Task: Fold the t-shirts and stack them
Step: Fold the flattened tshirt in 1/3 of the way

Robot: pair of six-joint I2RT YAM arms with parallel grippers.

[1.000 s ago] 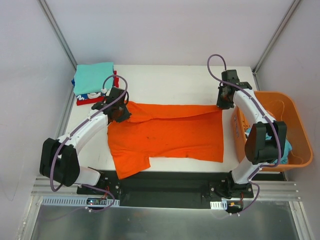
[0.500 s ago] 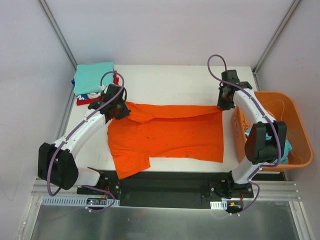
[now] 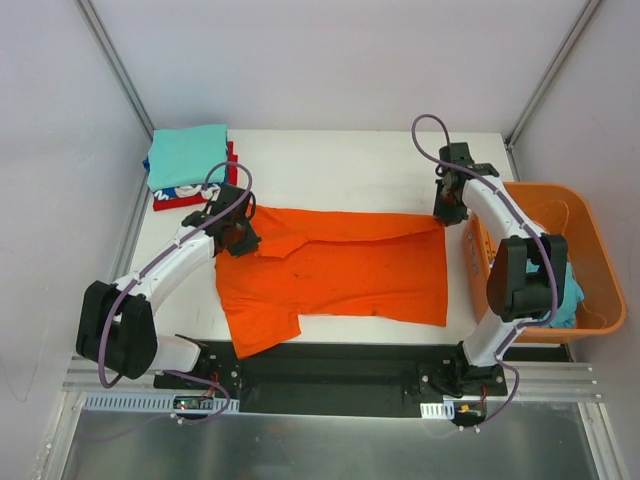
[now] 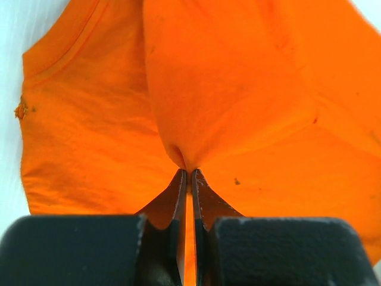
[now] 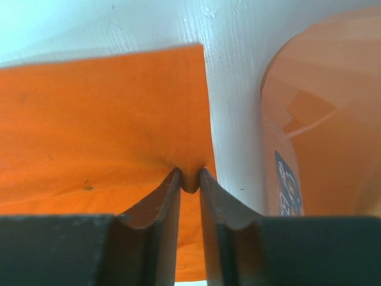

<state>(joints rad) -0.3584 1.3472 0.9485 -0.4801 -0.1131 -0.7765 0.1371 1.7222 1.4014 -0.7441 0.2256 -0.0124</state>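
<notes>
The bright orange t-shirt lies spread across the middle of the table, its far edge folded a little toward the front. My left gripper is shut on a pinch of that shirt near the collar end, and cloth bunches at its tips. At the shirt's far right corner, a small tuck of orange cloth sits between the tips of my right gripper, whose jaws stand slightly parted. A folded teal t-shirt tops a stack at the far left, with red and blue-and-white cloth under it.
An orange plastic basket stands off the table's right edge, close beside my right gripper, with a teal t-shirt inside. Bare white tabletop lies beyond the orange shirt.
Both grippers have brought the shirt's far edge down and slightly forward. The right jaws have parted a little; the left stays shut.
</notes>
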